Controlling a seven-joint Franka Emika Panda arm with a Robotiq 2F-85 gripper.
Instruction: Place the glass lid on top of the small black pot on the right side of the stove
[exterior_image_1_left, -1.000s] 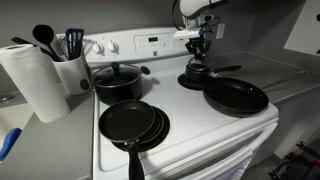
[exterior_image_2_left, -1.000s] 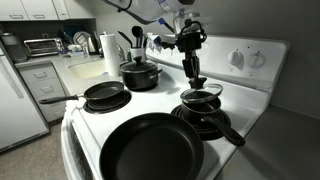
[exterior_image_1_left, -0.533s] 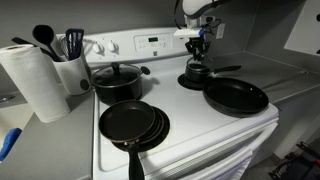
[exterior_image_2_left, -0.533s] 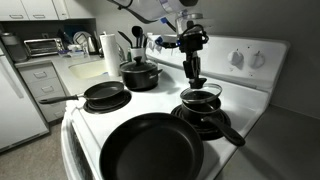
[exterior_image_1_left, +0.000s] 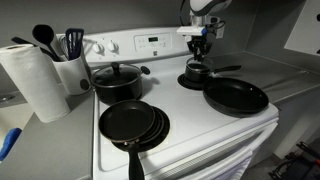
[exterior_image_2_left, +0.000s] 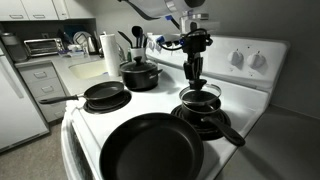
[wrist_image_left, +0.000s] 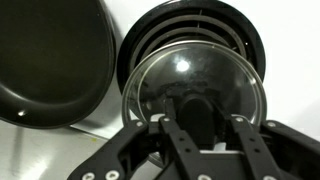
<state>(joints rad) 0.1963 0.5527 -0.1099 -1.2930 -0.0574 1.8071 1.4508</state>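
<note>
My gripper is shut on the black knob of the glass lid, a small clear lid with a silvery rim. It holds the lid just over the small black pot, whose burner shows beyond the lid's far edge. I cannot tell whether the lid touches the rim. In both exterior views the gripper points straight down at the lid. The pot stands at the back right of the white stove, and its long handle sticks out sideways.
A wide black frying pan lies close beside the pot. A large lidded two-handled pot and another frying pan fill the left burners. A utensil holder and a paper towel roll stand on the counter.
The arm has turned slightly above the pot. The lid stays in the gripper over the pot.
</note>
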